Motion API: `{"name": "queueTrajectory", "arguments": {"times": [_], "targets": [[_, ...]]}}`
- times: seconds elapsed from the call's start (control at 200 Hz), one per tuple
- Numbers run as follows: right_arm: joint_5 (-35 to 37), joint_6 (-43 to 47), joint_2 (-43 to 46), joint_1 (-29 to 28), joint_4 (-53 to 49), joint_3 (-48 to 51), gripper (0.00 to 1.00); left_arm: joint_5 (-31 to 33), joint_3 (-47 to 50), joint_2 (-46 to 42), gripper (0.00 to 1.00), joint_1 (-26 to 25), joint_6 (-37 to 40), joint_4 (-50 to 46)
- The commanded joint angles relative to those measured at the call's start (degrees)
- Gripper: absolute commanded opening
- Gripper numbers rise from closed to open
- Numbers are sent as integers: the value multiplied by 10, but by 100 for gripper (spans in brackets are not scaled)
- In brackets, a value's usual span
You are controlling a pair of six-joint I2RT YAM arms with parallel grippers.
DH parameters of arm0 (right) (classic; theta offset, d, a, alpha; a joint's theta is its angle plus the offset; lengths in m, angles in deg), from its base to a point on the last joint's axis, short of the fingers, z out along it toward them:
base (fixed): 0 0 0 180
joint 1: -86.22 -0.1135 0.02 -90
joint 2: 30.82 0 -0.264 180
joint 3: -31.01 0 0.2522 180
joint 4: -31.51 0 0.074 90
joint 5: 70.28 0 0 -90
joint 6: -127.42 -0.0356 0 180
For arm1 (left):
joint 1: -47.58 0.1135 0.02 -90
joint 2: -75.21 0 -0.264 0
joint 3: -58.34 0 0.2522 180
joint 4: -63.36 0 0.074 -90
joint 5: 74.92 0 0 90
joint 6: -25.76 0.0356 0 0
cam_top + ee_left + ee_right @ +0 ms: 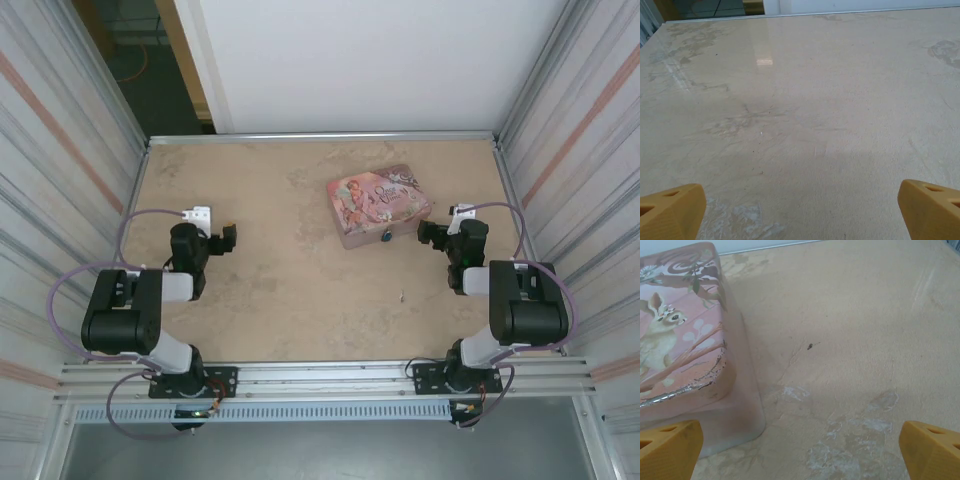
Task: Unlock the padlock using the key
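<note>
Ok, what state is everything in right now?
tin: lid shut, lying flat.
padlock: at the tin's front side; shackle too small to tell.
key: lying loose, ungripped.
left gripper: open, empty.
right gripper: open, empty, beside the tin.

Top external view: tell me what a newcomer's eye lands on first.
The pink illustrated tin draws the eye first, lying right of centre on the tan table, with a tiny teal padlock at its near edge. The right gripper sits open just to the tin's right. The left gripper, also open, is over bare table on the left side.
</note>
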Motion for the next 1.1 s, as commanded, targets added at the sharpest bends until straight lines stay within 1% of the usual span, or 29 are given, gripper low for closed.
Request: {"name": "queueTrajectory", "arguments": {"times": [0.0, 0.957, 1.097], "targets": [[12, 6, -4, -3, -3, -9, 99, 2, -9, 0, 99, -2, 5, -2], [7, 4, -4, 0, -2, -8, 99, 3, -9, -1, 99, -2, 4, -1], [9, 3, 3, 1, -12, -11, 99, -8, -2, -6, 99, -3, 7, 9]]}}
